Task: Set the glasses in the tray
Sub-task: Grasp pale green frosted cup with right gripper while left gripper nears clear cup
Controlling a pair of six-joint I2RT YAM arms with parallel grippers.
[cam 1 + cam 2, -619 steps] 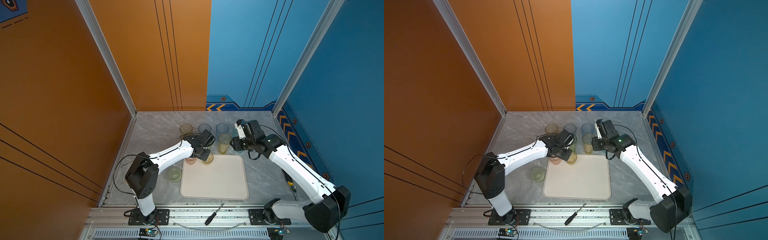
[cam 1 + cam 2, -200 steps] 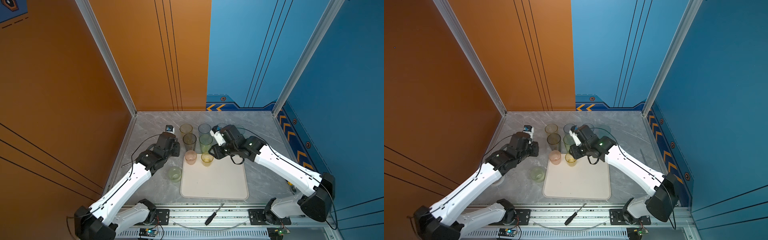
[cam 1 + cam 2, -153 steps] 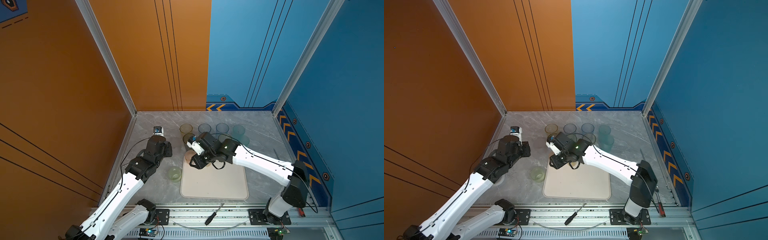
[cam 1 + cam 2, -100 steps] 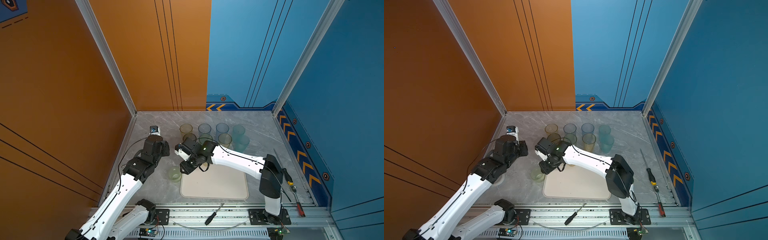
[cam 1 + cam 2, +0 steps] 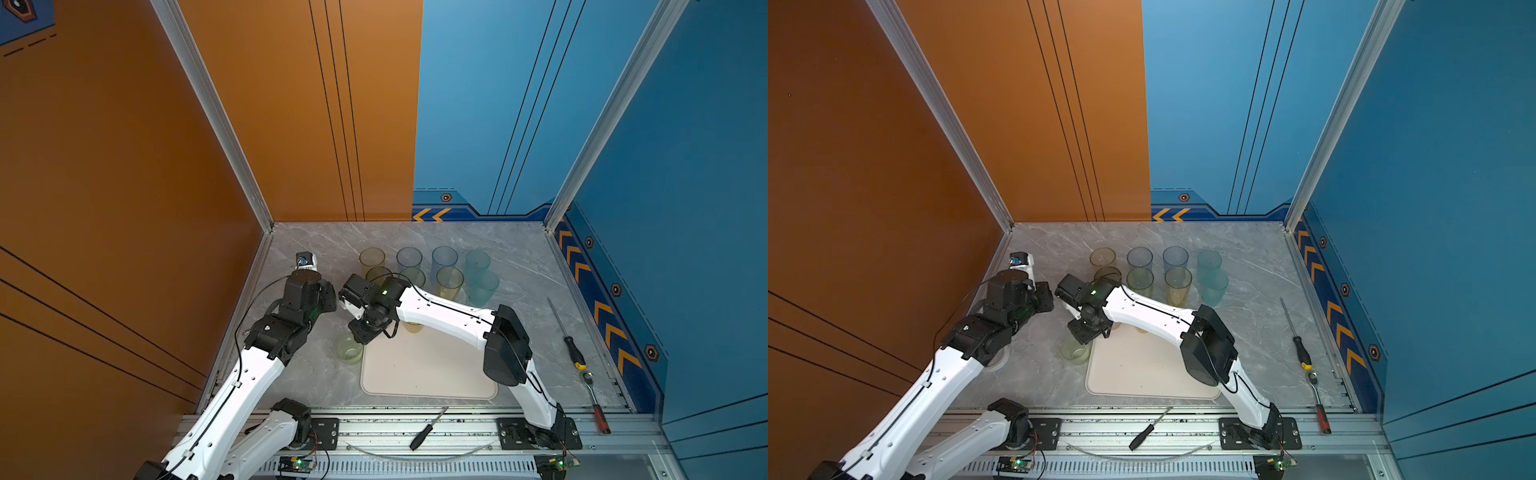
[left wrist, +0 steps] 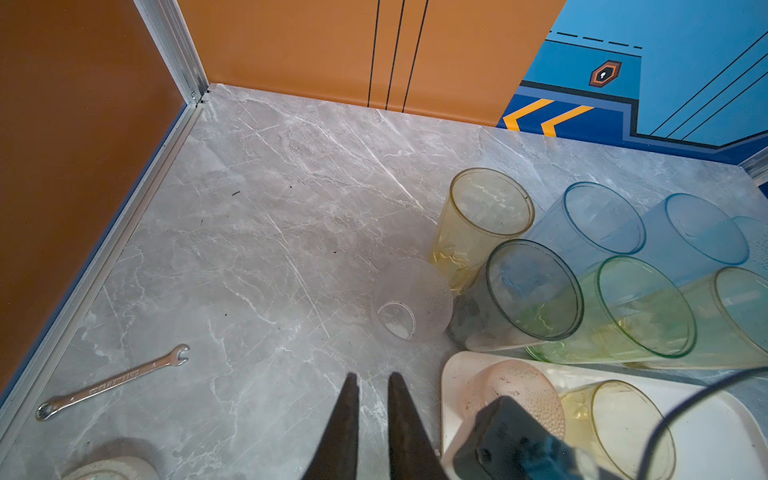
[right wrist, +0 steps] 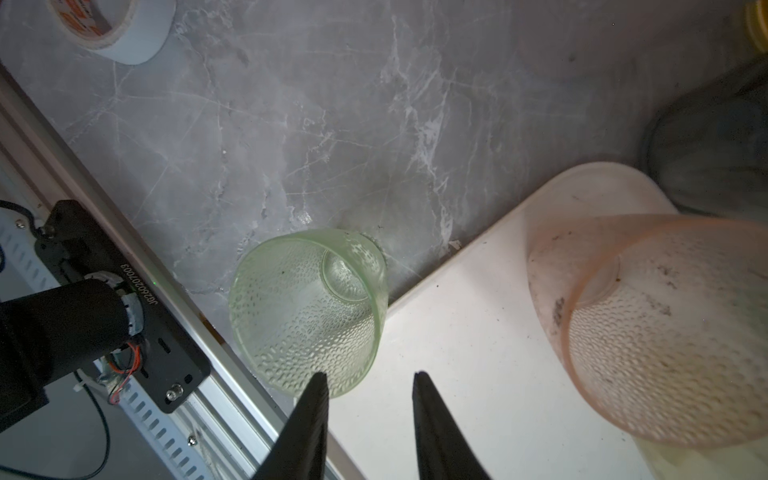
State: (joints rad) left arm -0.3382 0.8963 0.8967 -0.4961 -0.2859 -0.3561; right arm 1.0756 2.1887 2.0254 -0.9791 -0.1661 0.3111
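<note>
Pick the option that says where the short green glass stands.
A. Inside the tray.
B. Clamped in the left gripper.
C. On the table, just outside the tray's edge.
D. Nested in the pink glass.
C: the short green glass stands on the grey table beside the tray, not on it.
</note>
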